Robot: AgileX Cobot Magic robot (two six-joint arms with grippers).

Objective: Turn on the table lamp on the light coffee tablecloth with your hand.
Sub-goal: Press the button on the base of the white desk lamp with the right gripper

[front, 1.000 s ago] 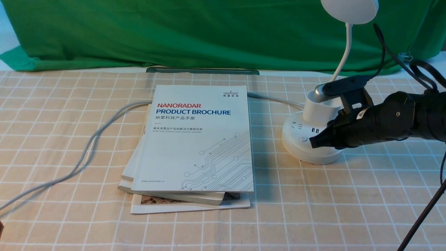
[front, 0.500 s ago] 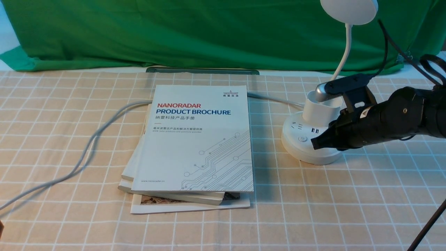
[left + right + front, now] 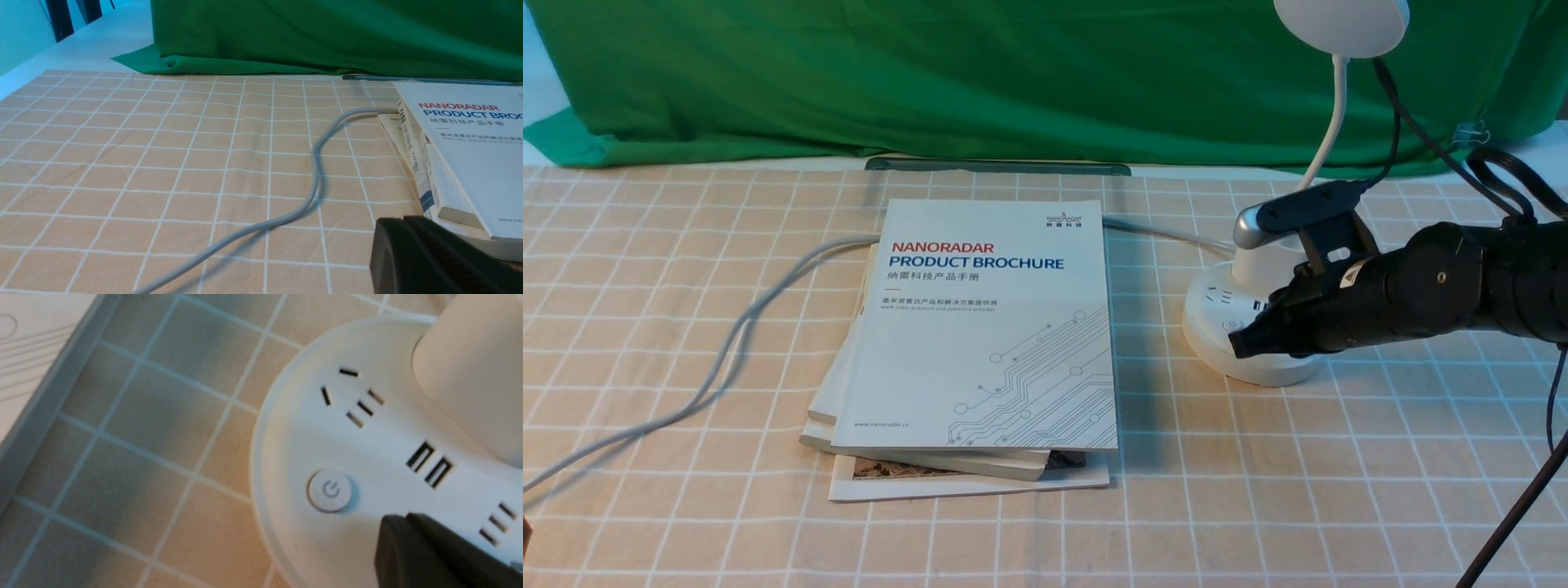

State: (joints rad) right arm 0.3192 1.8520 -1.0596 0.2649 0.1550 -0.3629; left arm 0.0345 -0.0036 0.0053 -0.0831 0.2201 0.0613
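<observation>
The white table lamp (image 3: 1217, 314) stands at the right on the light coffee tablecloth (image 3: 686, 269), its disc head (image 3: 1342, 24) at the top edge, unlit. My right gripper (image 3: 1240, 345) is shut and empty, its dark tip over the puck base's front rim, just in front of the power button (image 3: 1232, 325). In the right wrist view the button (image 3: 329, 490) sits a little beyond the tip (image 3: 398, 526); sockets and USB ports lie beside it. My left gripper (image 3: 402, 232) is shut and empty, held well above the table, out of the front view.
A stack of white brochures (image 3: 988, 327) lies mid-table, also in the left wrist view (image 3: 470, 143). A grey cable (image 3: 727, 351) runs from the left edge behind the stack to the lamp. Green backdrop cloth (image 3: 931, 73) hangs behind. A dark rod (image 3: 1515, 506) crosses the right front corner.
My right gripper has moved left and slightly down over the lamp base; its tip now stands right in front of the power button. The lamp stays unlit.
</observation>
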